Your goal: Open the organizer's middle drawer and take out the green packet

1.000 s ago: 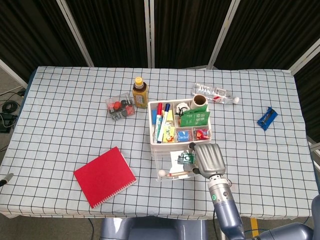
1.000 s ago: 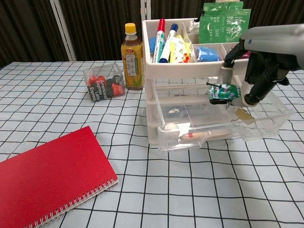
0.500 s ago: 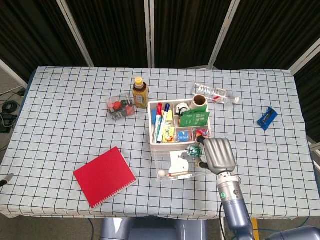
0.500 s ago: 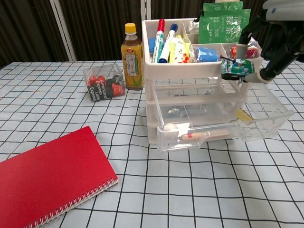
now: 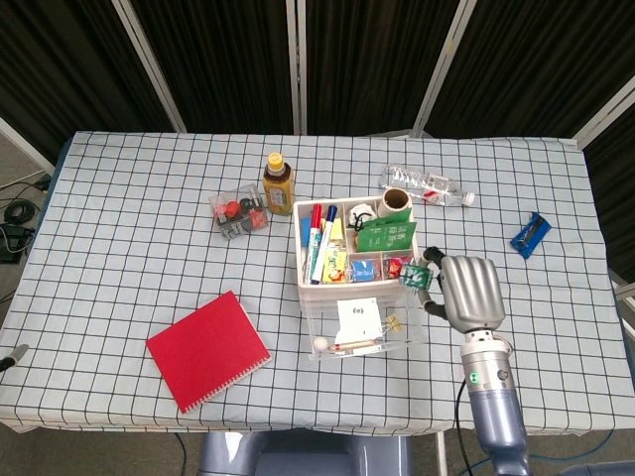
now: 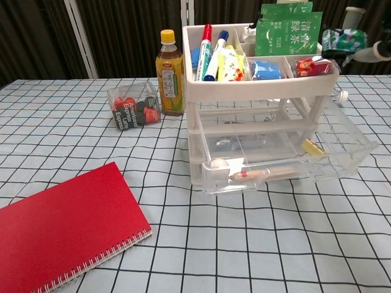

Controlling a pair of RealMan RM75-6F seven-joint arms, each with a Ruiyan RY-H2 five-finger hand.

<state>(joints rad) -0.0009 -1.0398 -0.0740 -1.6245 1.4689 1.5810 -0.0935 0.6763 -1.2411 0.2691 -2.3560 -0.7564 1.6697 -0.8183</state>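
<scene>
green packet (image 5: 414, 276) held aloft, middle drawer (image 6: 342, 143) open

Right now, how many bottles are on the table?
2. A yellow-capped tea bottle stands just behind the organizer's back-left corner, beside the small clear box. A clear water bottle lies on its side behind the organizer's back-right corner. None seems hidden.

The table (image 5: 129, 228) wears a white cloth with a black grid. The notebook (image 5: 207, 350) is red, the packet (image 5: 413, 277) green, the organizer (image 6: 256, 91) white with clear drawers. The bottle (image 6: 169, 64) has a yellow cap and amber contents.
</scene>
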